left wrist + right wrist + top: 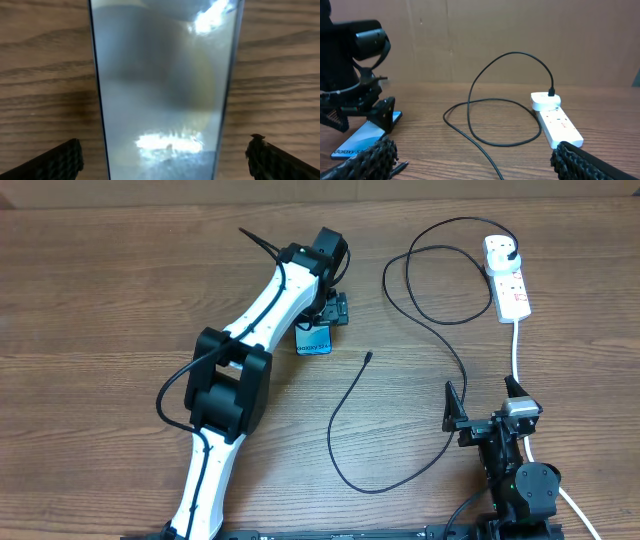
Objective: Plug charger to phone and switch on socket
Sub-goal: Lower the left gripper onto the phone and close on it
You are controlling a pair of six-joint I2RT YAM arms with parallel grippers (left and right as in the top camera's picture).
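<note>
The phone (314,342) lies flat on the wooden table, its screen lit light blue. My left gripper (324,320) hovers over its far end, open. In the left wrist view the phone (165,75) fills the middle, and the fingers (165,161) stand apart on either side of it without touching. The charger cable (440,340) loops from its black plug in the socket (507,278) to a free plug tip (369,357) on the table right of the phone. My right gripper (482,402) is open and empty at the near right. The right wrist view shows the plug tip (400,167), the phone (365,137) and the socket (555,117).
The socket's thick white cord (516,345) runs toward me past my right gripper. A brown cardboard wall (520,30) stands behind the table. The left arm (240,380) stretches diagonally over the table's left half.
</note>
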